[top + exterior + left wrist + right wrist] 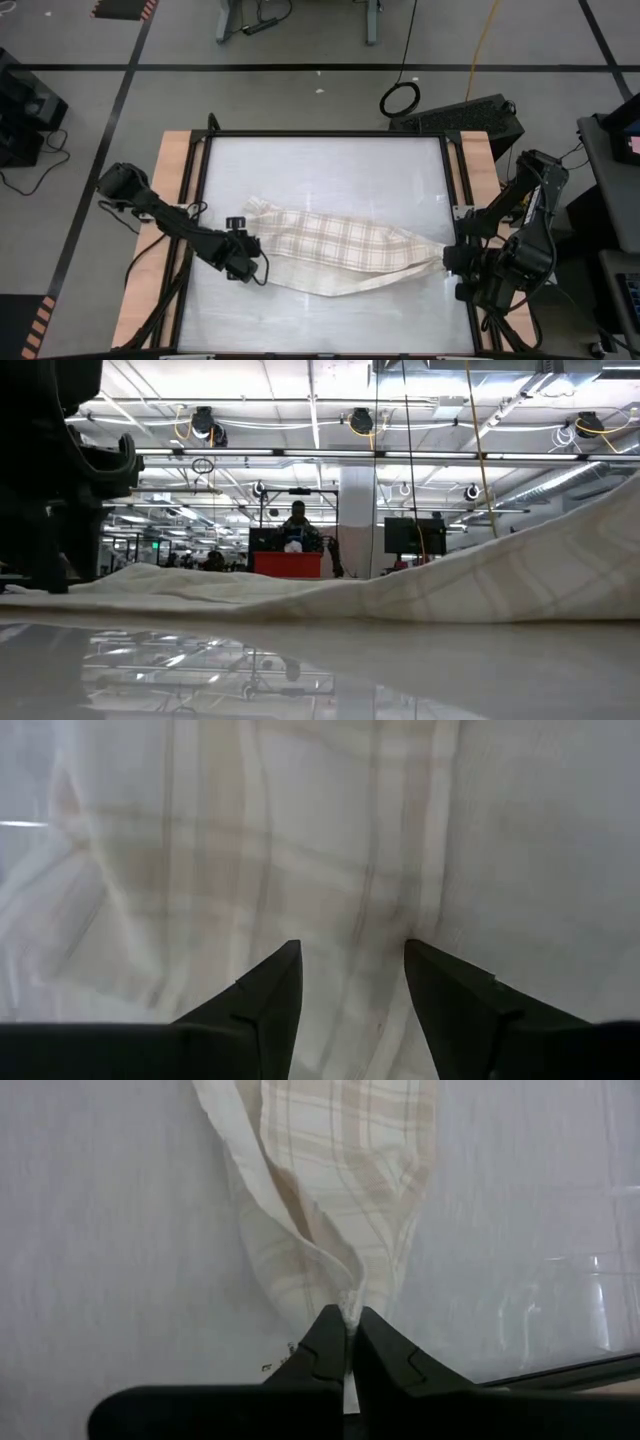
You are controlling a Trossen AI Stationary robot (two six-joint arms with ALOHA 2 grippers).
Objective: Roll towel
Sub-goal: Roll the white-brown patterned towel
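The cream towel [330, 245] with tan plaid stripes lies stretched across the middle of the table, wide at its left end and gathered narrow toward the right. My left gripper [248, 262] is low over the towel's left near corner. In the left wrist view it [350, 955] is open, with plaid cloth showing between and beyond its fingertips. My right gripper [447, 258] is at the table's right edge, shut on the towel's right end. In the low view the towel [560, 560] rises toward the right. My left gripper points steeply down at the towel's left end; I cannot tell whether its fingertips [285, 970] touch the cloth. My right gripper pinches the bunched right end of the towel [348, 1302] between its two fingers, slanting down from above. Several gathered layers meet there. That end is lifted off the table; the rest slopes down and lies on the surface.
The glossy white tabletop has a black frame [320, 135] and wooden strips along its sides [175, 170]. A black case [470, 110] stands beyond the far right corner. Far behind the table, a person [297, 520] is at a red cabinet [288, 563].
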